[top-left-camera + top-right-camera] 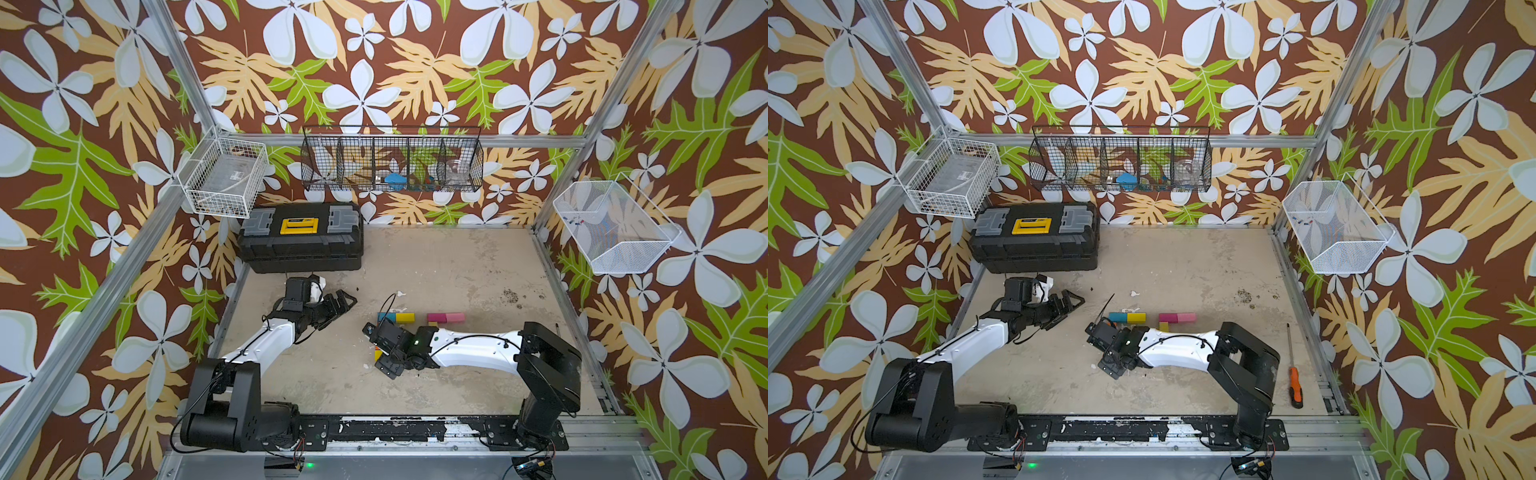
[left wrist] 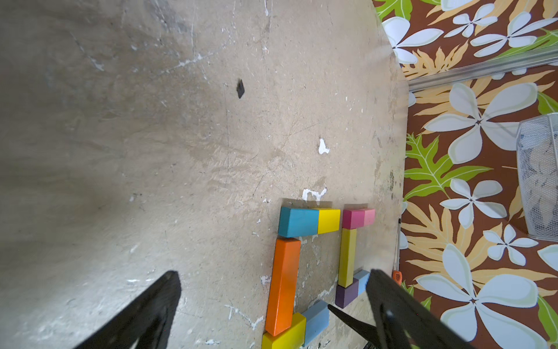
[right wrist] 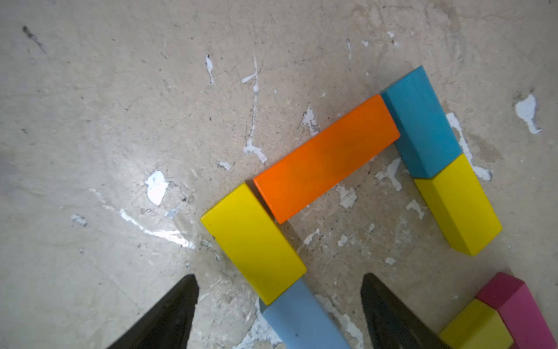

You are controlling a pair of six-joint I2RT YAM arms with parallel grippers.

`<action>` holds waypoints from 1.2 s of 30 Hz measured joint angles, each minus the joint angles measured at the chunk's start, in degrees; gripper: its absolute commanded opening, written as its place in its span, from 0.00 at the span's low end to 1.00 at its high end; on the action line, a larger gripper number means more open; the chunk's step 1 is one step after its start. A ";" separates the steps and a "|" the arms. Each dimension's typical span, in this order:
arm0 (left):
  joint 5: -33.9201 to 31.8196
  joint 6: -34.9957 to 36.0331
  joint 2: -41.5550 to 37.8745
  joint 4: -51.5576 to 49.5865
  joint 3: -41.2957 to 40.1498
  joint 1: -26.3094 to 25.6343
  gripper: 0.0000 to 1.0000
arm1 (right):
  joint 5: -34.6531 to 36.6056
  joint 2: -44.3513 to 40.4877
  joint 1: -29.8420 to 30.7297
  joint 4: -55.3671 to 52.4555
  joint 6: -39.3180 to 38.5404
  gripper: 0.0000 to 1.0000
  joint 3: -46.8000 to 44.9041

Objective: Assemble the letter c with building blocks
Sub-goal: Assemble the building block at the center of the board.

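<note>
The building blocks lie flat on the table in a C shape. A teal block (image 3: 419, 124) and a yellow block (image 3: 459, 205) form one arm, an orange block (image 3: 326, 157) the spine, and a second yellow block (image 3: 253, 241) with a light blue block (image 3: 302, 320) the other arm. My right gripper (image 3: 278, 278) is open and straddles the light blue block, with a gap on each side. My left gripper (image 2: 273, 273) is open and empty, hovering left of the blocks (image 1: 348, 300). In both top views the right arm hides most of the C.
Beside the C lies a second group: magenta (image 2: 351, 219), pink (image 2: 369, 216), a thin yellow block (image 2: 347, 260) and purple (image 2: 345, 294). A black toolbox (image 1: 301, 237) stands at the back left. An orange-handled screwdriver (image 1: 1295, 382) lies at the right edge. Wire baskets hang on the walls.
</note>
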 measured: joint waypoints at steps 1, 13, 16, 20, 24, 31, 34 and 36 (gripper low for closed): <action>0.04 0.02 0.02 -0.09 0.11 0.24 1.00 | 0.26 0.42 0.00 0.02 -0.15 0.86 0.28; 0.92 0.90 0.94 -0.13 0.20 0.76 1.00 | 1.42 2.67 0.07 0.11 -0.61 0.85 1.68; 1.22 0.90 1.01 -0.13 0.17 0.76 1.00 | 1.57 2.69 0.07 0.17 -0.59 0.85 1.79; 1.46 0.90 1.01 -0.13 0.15 0.76 1.00 | 2.10 3.19 0.07 0.22 -0.59 0.85 1.88; 1.66 0.90 1.01 -0.11 0.04 0.76 1.00 | 2.34 3.65 0.07 0.26 -0.57 0.85 1.90; 1.73 0.87 1.01 -0.04 -0.28 0.76 1.00 | 2.38 4.00 0.07 0.37 -0.31 0.85 1.95; 1.86 0.87 1.01 0.04 -0.42 0.76 1.00 | 2.47 4.28 0.04 0.44 -0.26 0.85 2.14; 1.90 0.87 1.01 0.09 -0.44 0.76 1.00 | 2.49 4.46 -0.02 0.42 0.00 0.84 2.14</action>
